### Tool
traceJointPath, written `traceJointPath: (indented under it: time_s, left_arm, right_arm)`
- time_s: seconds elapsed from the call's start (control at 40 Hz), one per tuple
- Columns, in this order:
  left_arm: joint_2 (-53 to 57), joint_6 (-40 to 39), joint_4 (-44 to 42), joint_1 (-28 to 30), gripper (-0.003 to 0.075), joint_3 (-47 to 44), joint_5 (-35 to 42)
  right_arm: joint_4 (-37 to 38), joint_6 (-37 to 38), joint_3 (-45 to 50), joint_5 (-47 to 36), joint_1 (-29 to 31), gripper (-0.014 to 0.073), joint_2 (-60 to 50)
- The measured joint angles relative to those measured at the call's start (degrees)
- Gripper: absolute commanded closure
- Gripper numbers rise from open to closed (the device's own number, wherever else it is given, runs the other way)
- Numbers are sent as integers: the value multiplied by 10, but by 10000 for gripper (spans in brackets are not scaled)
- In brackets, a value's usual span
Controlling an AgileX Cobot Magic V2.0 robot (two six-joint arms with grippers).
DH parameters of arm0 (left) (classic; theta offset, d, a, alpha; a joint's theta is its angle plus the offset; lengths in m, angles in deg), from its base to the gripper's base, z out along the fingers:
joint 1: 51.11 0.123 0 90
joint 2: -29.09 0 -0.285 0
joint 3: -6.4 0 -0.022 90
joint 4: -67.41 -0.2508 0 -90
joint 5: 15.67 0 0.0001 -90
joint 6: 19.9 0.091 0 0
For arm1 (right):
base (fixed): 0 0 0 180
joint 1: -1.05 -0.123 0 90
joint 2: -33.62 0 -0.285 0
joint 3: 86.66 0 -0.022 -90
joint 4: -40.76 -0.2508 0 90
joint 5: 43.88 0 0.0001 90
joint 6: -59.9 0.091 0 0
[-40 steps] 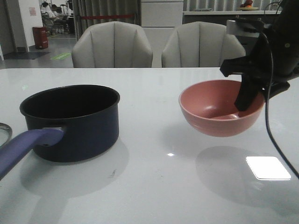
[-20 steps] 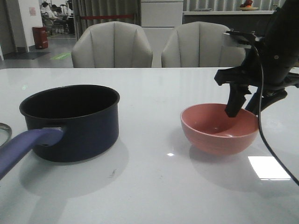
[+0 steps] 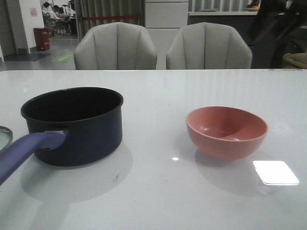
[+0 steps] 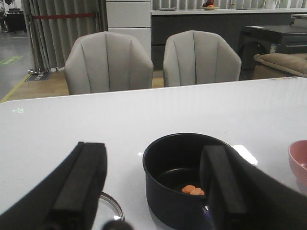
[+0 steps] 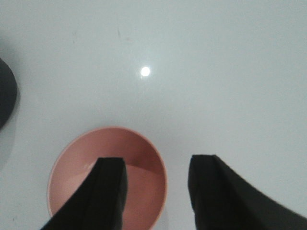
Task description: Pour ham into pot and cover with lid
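The dark navy pot (image 3: 72, 125) stands on the left of the white table, its blue-purple handle (image 3: 26, 151) pointing at me. In the left wrist view the pot (image 4: 168, 191) holds a few orange-pink ham chunks (image 4: 193, 190) on its black bottom. Only the rim of the glass lid (image 3: 4, 134) shows at the far left; its rim (image 4: 114, 208) lies beside the pot. My left gripper (image 4: 153, 153) is open and empty, hovering near the pot and lid. My right gripper (image 5: 157, 165) is open and empty above the pink bowl (image 5: 139, 158), which looks empty.
The pink bowl (image 3: 226, 132) stands upright on the table right of the pot, about a bowl's width from it. Two grey chairs (image 3: 115, 47) stand behind the far table edge. A bright light patch (image 3: 275, 172) lies near the bowl.
The right gripper lowered the pink bowl onto the table, let go of it, and rose to the top right of the front view. The pot has not moved.
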Motion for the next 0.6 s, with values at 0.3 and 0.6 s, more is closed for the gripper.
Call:
traceJointPath:
  time_s: [0.3,0.6]
  left_arm:
    - [0,0,0,0,265,0,0]
    - [0,0,0,0,265,0,0]
  right_arm:
    - [-11,0,170,-154,-6,173,-225]
    - [-32,0,365,-244,-70,173,-453]
